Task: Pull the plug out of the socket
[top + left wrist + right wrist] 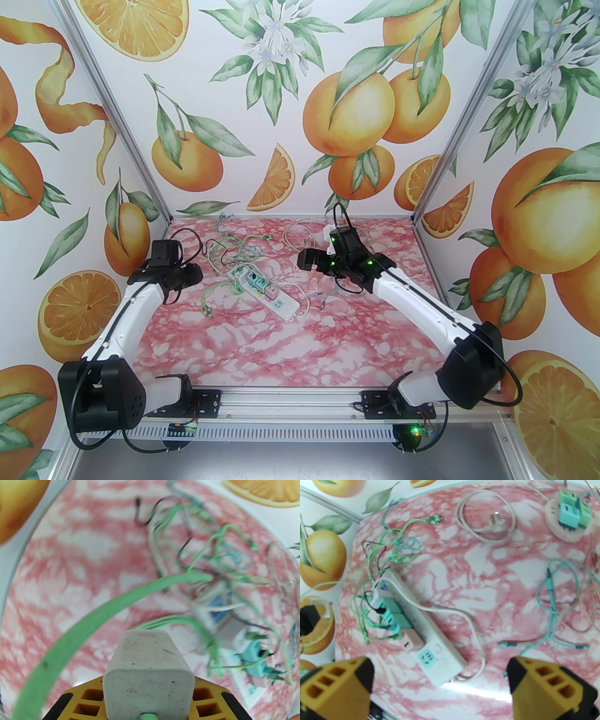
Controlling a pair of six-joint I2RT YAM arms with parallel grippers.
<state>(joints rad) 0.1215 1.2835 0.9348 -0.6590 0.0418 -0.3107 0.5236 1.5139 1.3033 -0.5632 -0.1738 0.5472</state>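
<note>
1. Two arms reach over the pink marbled desk (300, 347), the left one at the left edge and the right one further in.
2. The left tool (147, 691) is clenched on a white charger plug (150, 667); the yellow fingers (89, 700) press its two sides (the printing on its top face is too blurred to read with confidence).
3. A green cable (93, 620) leaves the near end of that plug and arcs out toward the tangle of wires.
4. The plug is off the socket. In the right wrist view it sits in the left tool at the frame's left edge, well apart from the power strip (445, 653).
5. The power strip lies diagonally near the middle of the desk, with teal adapters (396, 613) and a pink adapter (410, 641) plugged in side by side.
6. The right tool (440, 667) is released, its jaws spread wide, and hovers above the near end of the strip, touching nothing.
7. Toward the back lie a coiled white cord (496, 519) and a round socket hub (564, 531) carrying green and teal adapters.
8. Loose teal cables (552, 611) curl on the desk to the right of the strip.
</note>
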